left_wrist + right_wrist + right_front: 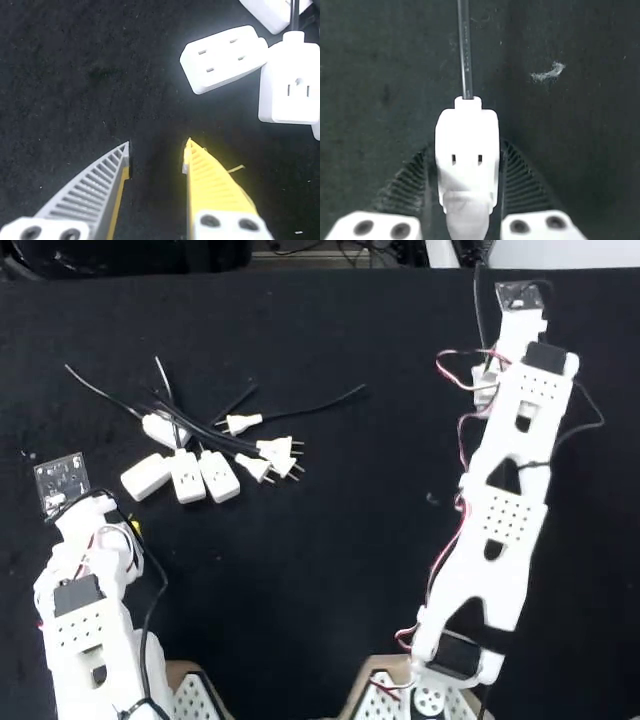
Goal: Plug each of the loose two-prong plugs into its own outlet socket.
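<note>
**Cut Off, Covered and Unclear**

In the left wrist view, the cabled outlet socket point(289, 85) runs off the picture's edge. A cropped outlet socket point(270, 11) beyond it shows no more than a sliver of its body. In the right wrist view, the held outlet socket point(467, 127) covers the inner faces of the right gripper point(466, 152). Its near end blurs and leaves the frame, and its cable point(464, 50) runs past the edge. From high up, the left arm point(85, 630) is cut by the lower edge. The black cables point(205, 433) cross, so which plug each one feeds cannot be told.
</note>
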Available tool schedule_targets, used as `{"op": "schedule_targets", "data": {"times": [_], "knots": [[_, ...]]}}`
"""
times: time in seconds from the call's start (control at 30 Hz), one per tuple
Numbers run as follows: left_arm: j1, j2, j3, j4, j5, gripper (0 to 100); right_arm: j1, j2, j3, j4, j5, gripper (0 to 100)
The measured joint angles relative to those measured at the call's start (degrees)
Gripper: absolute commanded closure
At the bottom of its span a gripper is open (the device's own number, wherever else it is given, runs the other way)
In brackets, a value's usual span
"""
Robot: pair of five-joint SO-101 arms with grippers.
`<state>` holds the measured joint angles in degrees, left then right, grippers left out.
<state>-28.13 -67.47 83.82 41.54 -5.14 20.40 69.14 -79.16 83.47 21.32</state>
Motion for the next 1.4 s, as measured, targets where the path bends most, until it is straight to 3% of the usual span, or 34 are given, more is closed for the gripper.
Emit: {"op": "schedule_targets", "data": {"times": [0.1,0.3,0.4,0.9,1.1,1.4], "knots": [[0.0,0.0,0.0,0.0,0.0,82,0.18,6.68,-10.11,2.81,0.0,97.1],[0.0,0.0,0.0,0.0,0.0,82,0.18,7.74,-12.48,3.87,0.0,73.0],[0.0,0.0,0.0,0.0,0.0,82,0.18,7.65,-13.36,3.96,0.0,67.2],[0.0,0.0,0.0,0.0,0.0,82,-0.7,-5.27,-13.54,3.43,0.0,66.9],[0.0,0.0,0.0,0.0,0.0,82,-4.75,-13.98,-13.54,3.43,-0.62,66.9],[0.0,0.0,0.0,0.0,0.0,82,-14.68,-24.97,-13.71,9.85,-10.11,66.9]]}}
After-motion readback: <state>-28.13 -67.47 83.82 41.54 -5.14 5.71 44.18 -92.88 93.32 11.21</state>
